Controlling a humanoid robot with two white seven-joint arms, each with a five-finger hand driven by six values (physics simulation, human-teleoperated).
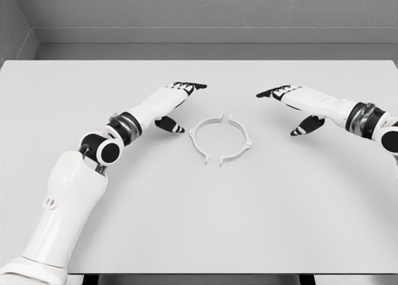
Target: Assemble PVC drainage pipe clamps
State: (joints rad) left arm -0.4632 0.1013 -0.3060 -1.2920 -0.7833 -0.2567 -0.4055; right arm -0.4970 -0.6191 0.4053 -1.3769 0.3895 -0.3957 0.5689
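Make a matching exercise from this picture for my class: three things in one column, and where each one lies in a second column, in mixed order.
Things:
1. left hand
2. right hand
3. clamp ring

Places:
A. in the middle of the table, between the two hands
B. right of the ring, fingers spread, holding nothing
C. left of the ring, fingers spread, holding nothing

Pairs: 1-C, 2-B, 3-A
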